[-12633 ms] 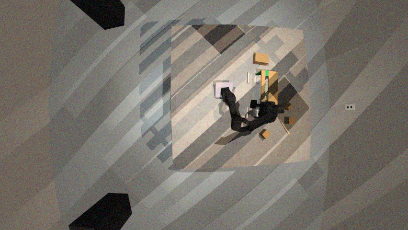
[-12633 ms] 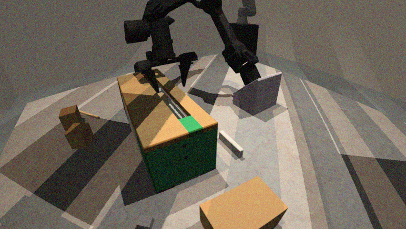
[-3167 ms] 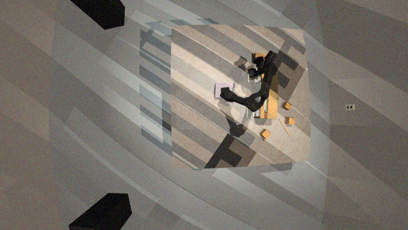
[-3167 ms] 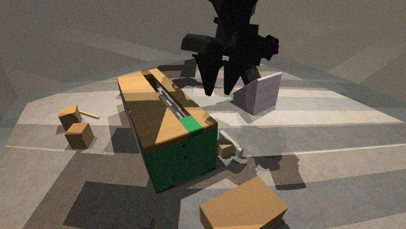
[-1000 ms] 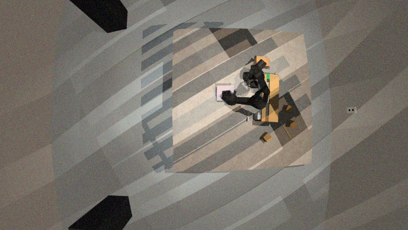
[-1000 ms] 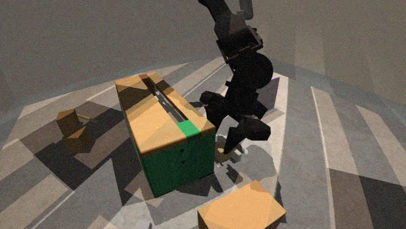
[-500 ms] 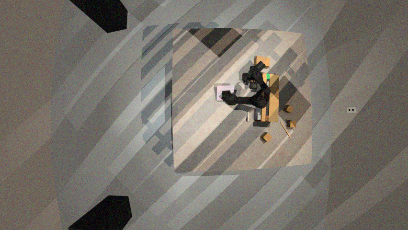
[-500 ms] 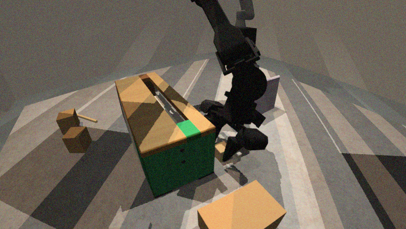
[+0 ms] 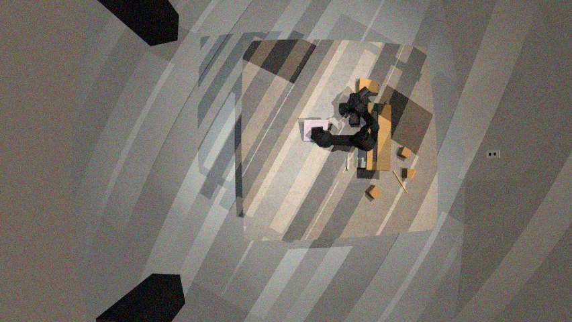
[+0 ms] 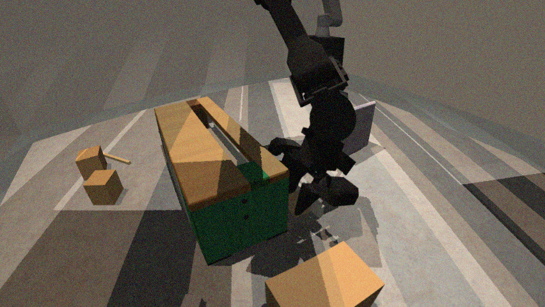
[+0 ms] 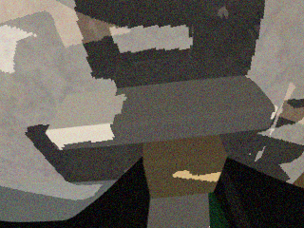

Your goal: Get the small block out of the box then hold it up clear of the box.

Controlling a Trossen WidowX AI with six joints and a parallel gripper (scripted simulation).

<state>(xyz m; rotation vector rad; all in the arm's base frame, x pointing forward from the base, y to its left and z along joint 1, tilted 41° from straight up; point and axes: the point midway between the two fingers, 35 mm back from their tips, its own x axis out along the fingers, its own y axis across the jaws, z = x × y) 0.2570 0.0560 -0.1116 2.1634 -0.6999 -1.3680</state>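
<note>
Exterior: gripper (image 10: 309, 198) beside box (image 10: 228, 179)

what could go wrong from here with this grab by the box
The gripper is shut on the small block right beside the green end of the box; a skewed lift could nudge the box. The block shows only partly between the fingers, so the hold may be shallow and slip on the rise.
</note>
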